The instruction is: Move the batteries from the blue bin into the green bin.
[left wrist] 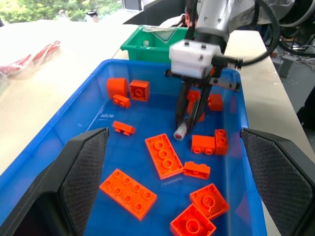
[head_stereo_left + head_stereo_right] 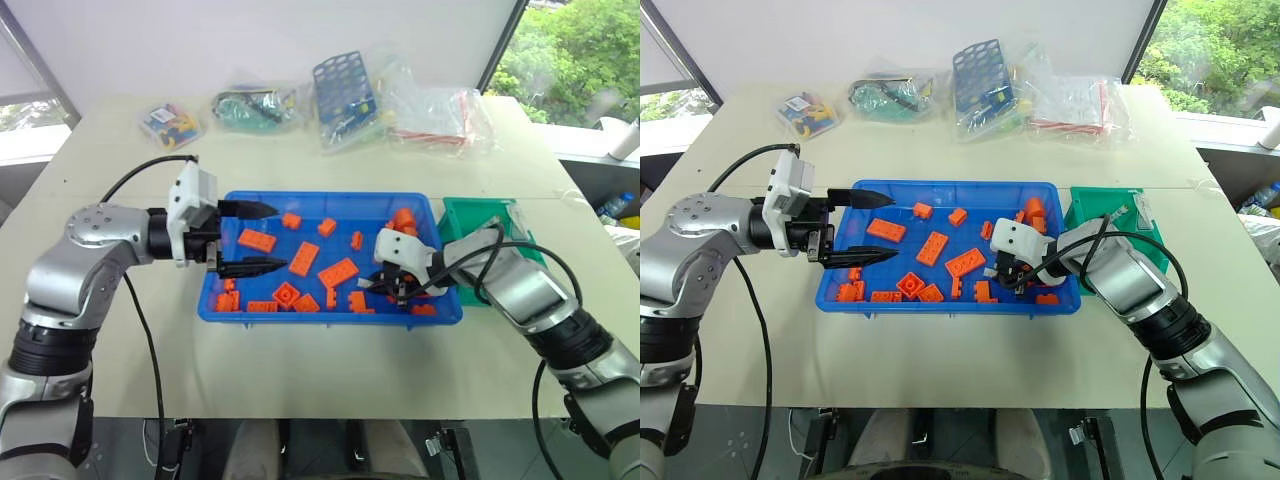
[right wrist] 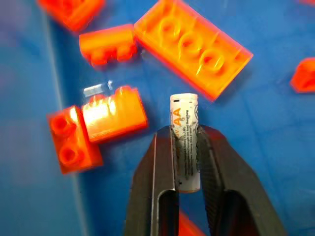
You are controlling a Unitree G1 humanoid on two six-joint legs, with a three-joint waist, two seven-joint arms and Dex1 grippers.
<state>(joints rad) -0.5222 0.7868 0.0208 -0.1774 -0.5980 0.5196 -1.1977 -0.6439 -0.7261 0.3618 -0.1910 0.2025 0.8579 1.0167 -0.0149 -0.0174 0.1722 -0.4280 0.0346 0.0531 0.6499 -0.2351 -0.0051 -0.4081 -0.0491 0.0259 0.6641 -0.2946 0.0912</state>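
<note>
Right gripper [image 3: 186, 147] clamped on battery [image 3: 185, 140] inside blue bin [image 2: 300, 201], among orange bricks [image 2: 338, 272]; left gripper [image 2: 262, 238] spread wide.

Scattered orange plastic building bricks [image 2: 338, 271] lie mid-scene; at twelve o'clock on the beige worktop [image 2: 300, 160], a blue perforated plastic rack [image 2: 344, 88] stands among clear plastic bags [image 2: 440, 115].

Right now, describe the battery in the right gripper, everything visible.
The battery is a small white-wrapped cylinder with dark print and "AA" lettering, its end cap pale. It sits clamped lengthwise between the right gripper's two black fingers, one end sticking out past the fingertips, pointing down over the blue bin's floor among orange bricks.
</note>
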